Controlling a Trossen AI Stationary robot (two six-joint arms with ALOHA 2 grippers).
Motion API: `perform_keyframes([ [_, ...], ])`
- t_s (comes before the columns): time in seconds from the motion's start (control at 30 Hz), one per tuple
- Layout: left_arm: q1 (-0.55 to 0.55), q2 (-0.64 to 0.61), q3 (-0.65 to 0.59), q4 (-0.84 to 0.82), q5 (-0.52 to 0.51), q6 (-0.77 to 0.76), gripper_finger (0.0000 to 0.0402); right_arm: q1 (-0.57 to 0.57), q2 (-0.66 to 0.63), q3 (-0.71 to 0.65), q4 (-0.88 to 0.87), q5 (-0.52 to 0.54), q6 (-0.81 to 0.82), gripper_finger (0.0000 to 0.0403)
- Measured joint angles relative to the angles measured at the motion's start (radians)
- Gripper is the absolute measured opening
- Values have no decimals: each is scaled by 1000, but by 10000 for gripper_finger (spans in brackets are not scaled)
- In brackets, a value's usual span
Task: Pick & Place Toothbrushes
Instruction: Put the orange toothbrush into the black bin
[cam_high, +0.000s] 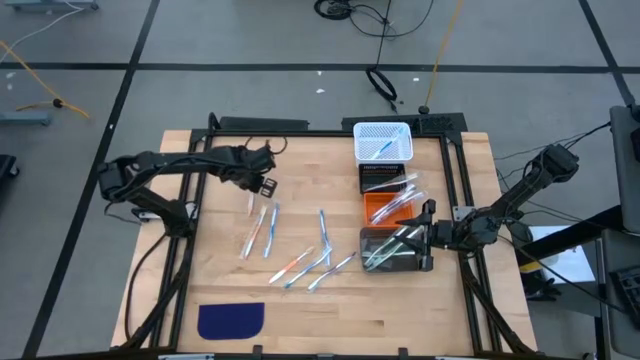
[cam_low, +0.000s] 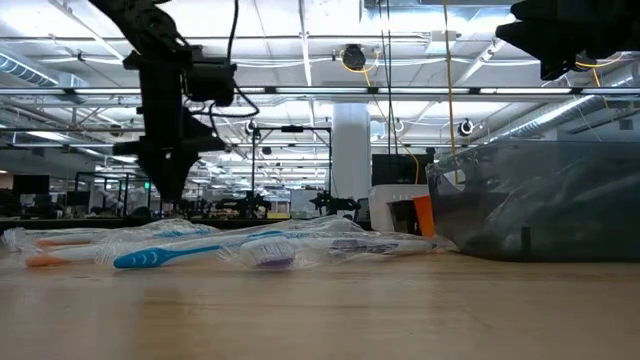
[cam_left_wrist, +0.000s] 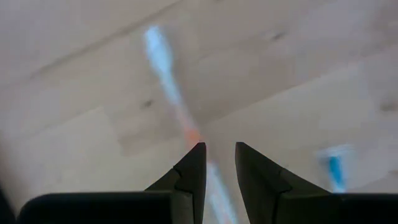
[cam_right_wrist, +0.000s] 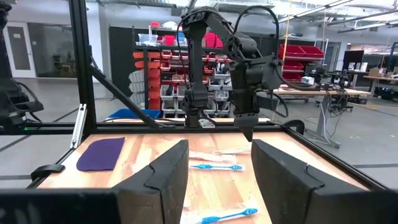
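toothbrush (cam_left_wrist: 171, 81) beneath left gripper (cam_left_wrist: 219, 155)

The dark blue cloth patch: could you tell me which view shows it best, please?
The high view: the dark blue cloth patch lies whole and flat near the table's front edge. The right wrist view shows it foreshortened, at an angle. The low and left wrist views miss it.

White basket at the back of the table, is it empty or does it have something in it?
Not empty: the white basket holds one toothbrush.

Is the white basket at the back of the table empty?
No, the overhead view shows the white basket with at least one toothbrush lying inside it.
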Motion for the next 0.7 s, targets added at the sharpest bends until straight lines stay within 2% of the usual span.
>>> perform_keyframes([
  [0.3,19,-2,-75,52,2,-64,88,0,0,0,0,0,0,166],
  [0.7,19,43,-79,74,20,-79,88,0,0,0,-1,0,0,166],
])
